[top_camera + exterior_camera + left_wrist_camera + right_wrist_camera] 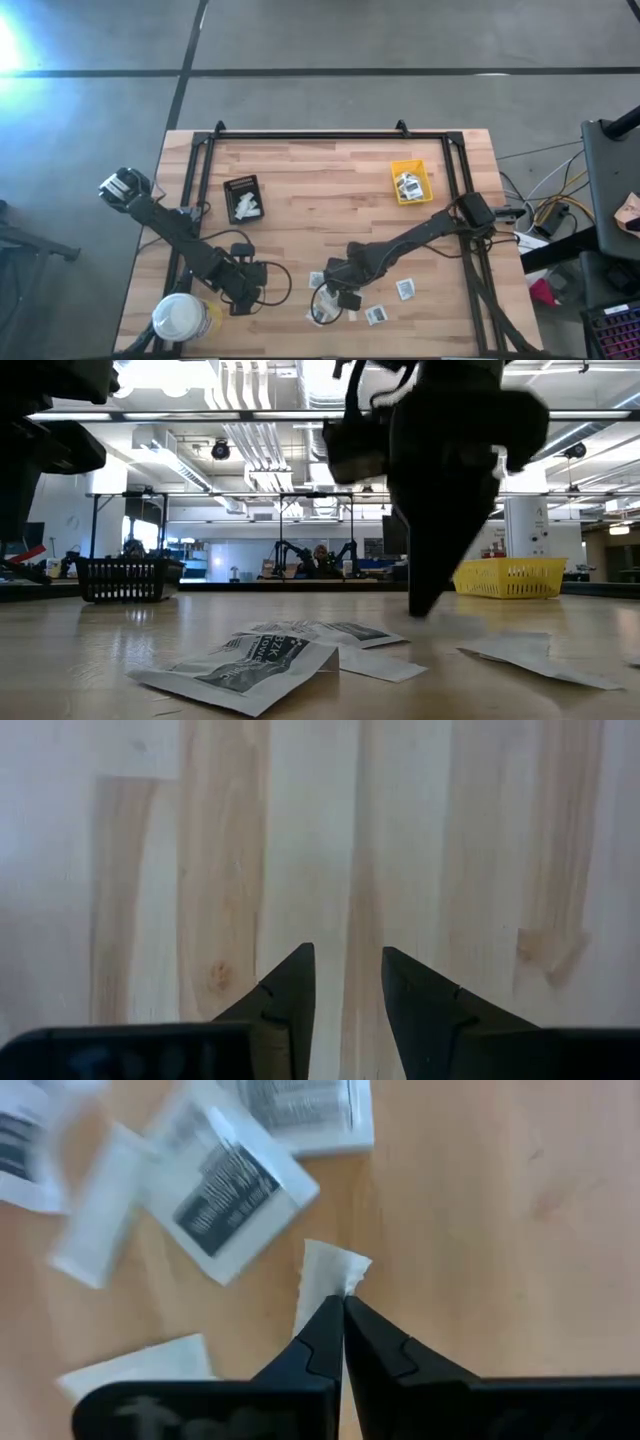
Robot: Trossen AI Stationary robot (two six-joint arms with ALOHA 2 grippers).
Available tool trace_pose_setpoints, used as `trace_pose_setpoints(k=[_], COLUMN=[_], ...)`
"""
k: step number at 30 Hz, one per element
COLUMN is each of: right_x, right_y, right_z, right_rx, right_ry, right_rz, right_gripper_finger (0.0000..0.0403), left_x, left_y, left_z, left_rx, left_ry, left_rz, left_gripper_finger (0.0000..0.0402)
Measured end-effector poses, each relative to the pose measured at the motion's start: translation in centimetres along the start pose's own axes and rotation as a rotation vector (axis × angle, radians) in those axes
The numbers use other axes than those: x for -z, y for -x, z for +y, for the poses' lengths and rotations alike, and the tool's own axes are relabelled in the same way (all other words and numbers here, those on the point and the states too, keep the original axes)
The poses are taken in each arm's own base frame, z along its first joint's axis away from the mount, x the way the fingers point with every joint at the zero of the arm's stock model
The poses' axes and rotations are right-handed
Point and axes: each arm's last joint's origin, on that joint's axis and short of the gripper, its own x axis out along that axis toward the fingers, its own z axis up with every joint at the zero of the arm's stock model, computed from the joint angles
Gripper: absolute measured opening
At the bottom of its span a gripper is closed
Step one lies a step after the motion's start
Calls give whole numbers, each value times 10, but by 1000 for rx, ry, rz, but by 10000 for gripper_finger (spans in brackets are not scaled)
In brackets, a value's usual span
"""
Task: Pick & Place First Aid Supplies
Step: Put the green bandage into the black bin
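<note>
1. Tips of the right gripper (343,1308) pinched tight on the end of one thin white strip (322,1285), down low at the table (330,190), near its front edge
2. Right beside that strip, more first aid packets (225,1195) lying flat on the wood: white squares with dark middles, some touching or partly on top of each other, plus one more pale strip among them
3. A bit farther out, a handful of loose packets (405,289) scattered around the right gripper, none of them in a container yet
4. Well away, toward the back right of the table, a small yellow bin (411,163) with a few white packets in it (407,184) already
5. Over to the left, a black tray (240,180) with some white things inside too; too small to tell what kind
6. At the front left, the left gripper (345,975) waiting, fingers apart, nothing between them, only bare wood below; a round yellow tub (180,318) with a white lid just beside that arm
7. Looks like a job partly done: some supplies put away, several more to go
8. Most likely the step in hand: lifting this one strip and carrying it off to a container, no telling which
</note>
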Motion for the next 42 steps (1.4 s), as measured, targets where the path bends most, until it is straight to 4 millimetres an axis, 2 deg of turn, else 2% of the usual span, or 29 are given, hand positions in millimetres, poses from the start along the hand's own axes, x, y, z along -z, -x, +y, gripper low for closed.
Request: trace_pose_setpoints(k=[6,13,20,28,37,42], right_x=[-3,-4,-3,-11,-16,-17], right_y=[27,63,88,102,106,107], right_z=[0,-1,5,13,15,14], right_rx=[24,90,145,173,209,261], right_ry=[40,57,81,123,173,185], right_rz=[-95,-254,-409,-585,-666,-685], right_gripper_finger=[8,8,8,8,8,8], left_x=[-9,-24,-38,-52,-64,-68], left_y=[1,3,11,18,18,17], left_z=[0,-7,-11,-9,4,10], left_rx=[-100,-68,-110,-160,-185,-227], left_ry=[109,230,327,406,464,433], left_rz=[-189,-426,-682,-868,-898,-894], left_gripper_finger=[110,110,110,110,110,118])
